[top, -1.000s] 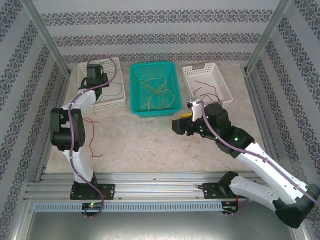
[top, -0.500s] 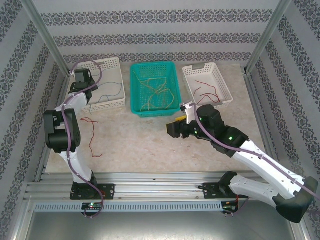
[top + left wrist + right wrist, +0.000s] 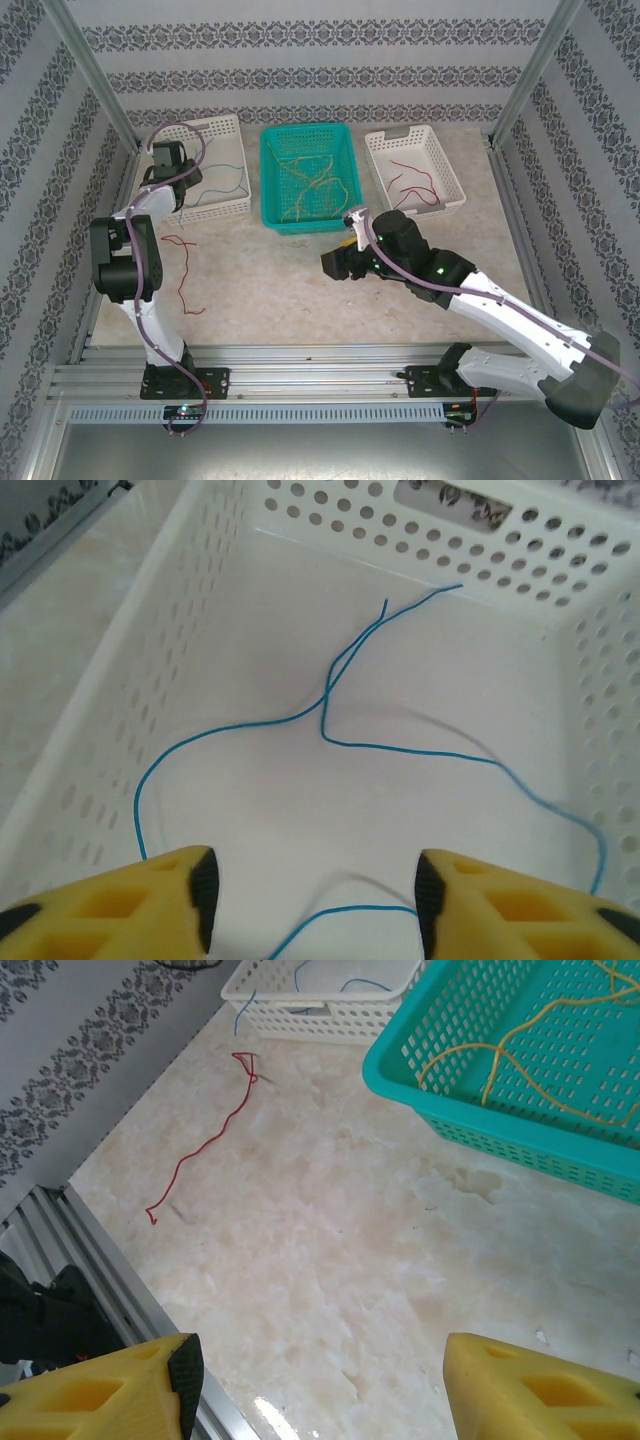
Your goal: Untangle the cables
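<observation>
middle basket held cables | left basket sat at 9 o'clock, right basket at 3 | loose cable at 8

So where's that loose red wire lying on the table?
Seen from above, the thin red wire lies on the bare tabletop on the left side, just in front of the white perforated plastic basket, right beside the left arm.
</observation>
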`<control>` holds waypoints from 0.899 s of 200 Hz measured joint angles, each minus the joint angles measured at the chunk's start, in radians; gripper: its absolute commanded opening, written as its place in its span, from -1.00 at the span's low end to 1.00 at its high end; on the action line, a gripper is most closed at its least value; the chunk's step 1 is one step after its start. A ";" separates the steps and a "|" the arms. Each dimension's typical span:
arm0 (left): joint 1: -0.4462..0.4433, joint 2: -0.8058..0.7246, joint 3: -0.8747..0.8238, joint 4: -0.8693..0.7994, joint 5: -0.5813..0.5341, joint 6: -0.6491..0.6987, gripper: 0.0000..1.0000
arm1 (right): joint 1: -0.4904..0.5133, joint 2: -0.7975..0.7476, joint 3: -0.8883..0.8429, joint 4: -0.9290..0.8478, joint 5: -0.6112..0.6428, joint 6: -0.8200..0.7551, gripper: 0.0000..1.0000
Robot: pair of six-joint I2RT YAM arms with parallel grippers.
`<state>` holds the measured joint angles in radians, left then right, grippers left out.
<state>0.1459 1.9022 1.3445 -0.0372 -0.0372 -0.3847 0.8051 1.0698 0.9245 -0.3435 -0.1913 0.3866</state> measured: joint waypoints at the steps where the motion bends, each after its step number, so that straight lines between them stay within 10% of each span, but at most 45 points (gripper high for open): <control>1: 0.000 0.000 0.002 -0.001 0.000 -0.002 0.38 | 0.001 0.002 0.000 0.000 0.000 0.000 0.30; 41: -0.003 -0.060 0.025 -0.053 0.036 -0.025 0.99 | 0.040 0.052 0.000 0.029 0.013 0.000 0.31; 180: -0.109 -0.583 -0.014 -0.315 -0.047 -0.073 1.00 | 0.129 0.322 0.142 0.097 0.029 0.000 0.34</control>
<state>0.0372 1.3190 1.3308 -0.3523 -0.0841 -0.4576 0.9337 1.3922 1.0660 -0.2462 -0.1619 0.3866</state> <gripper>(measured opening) 0.999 0.667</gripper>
